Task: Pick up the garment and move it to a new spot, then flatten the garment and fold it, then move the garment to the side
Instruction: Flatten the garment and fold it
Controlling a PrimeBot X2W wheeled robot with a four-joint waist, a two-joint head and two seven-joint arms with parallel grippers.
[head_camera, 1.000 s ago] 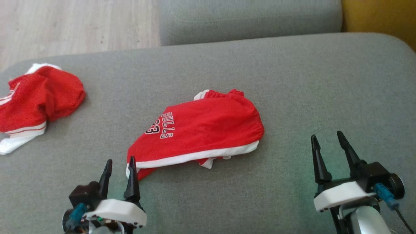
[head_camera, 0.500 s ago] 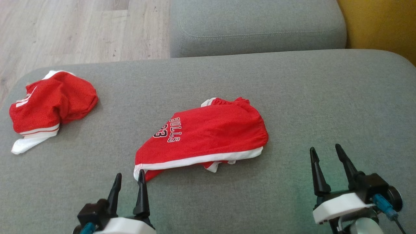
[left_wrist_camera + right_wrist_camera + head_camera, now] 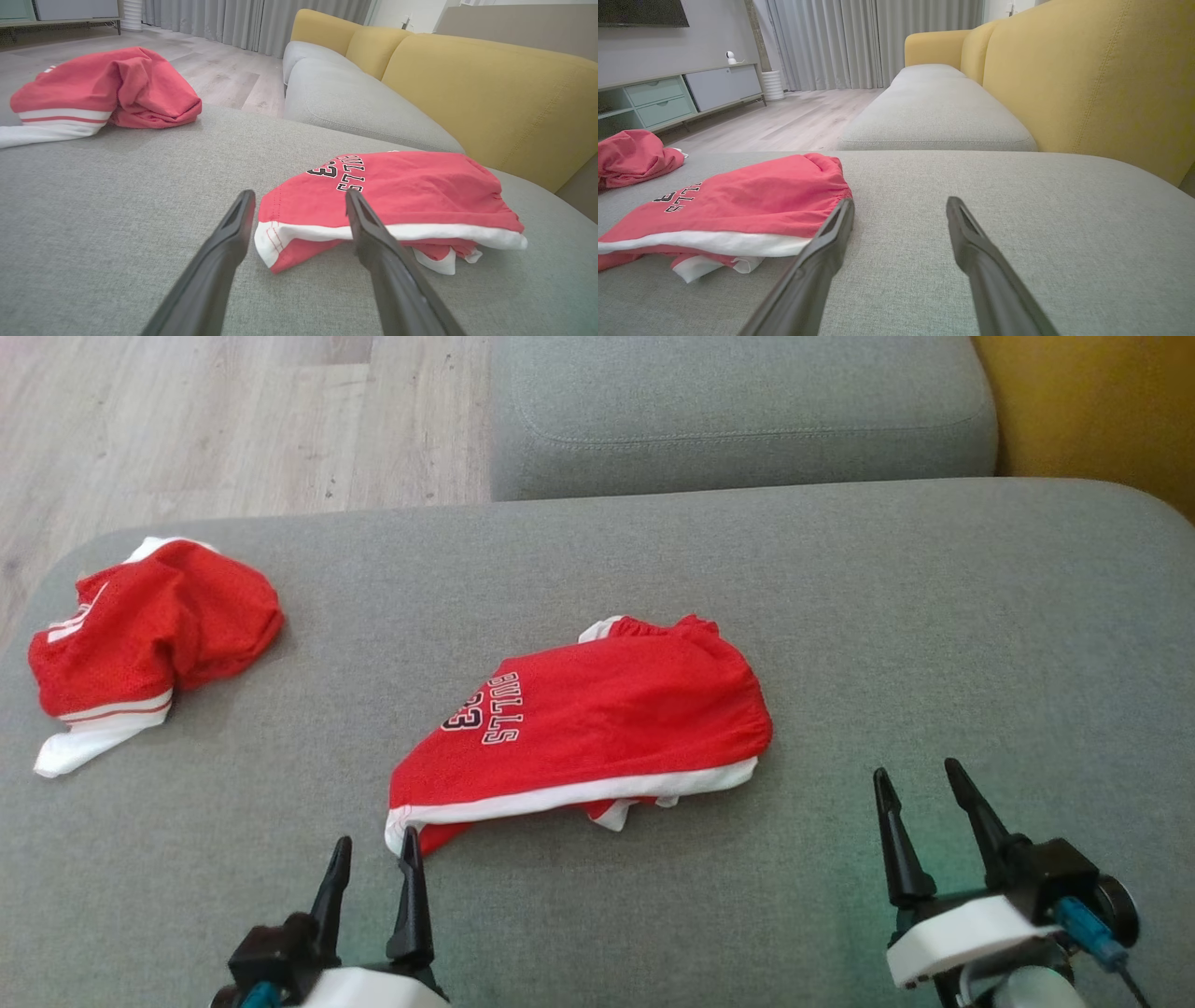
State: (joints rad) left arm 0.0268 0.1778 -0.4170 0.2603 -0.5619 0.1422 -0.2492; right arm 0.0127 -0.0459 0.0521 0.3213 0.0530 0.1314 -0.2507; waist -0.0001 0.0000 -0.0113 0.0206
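The garment (image 3: 607,719) is a pair of red shorts with white trim and "BULLS 23" lettering, lying folded in the middle of the grey seat cushion (image 3: 934,616). My left gripper (image 3: 375,838) is open, its fingertips just short of the garment's near-left white corner. In the left wrist view that corner of the garment (image 3: 411,191) lies just beyond my left gripper (image 3: 300,193), between the tips. My right gripper (image 3: 916,768) stands open and empty over bare cushion to the right of the garment. The right wrist view has the garment (image 3: 752,196) left of my right gripper (image 3: 900,200).
A second red and white garment (image 3: 149,625) lies bunched at the cushion's far left edge. Beyond the cushion are another grey seat (image 3: 738,411), wooden floor (image 3: 187,420) and the yellow backrest (image 3: 1102,401) on the right. Bare cushion stretches right of the shorts.
The whole head view has shifted, so the camera has moved. My left gripper has drawn back slightly from the garment's corner, and my right gripper has edged left. The garment lies as before.
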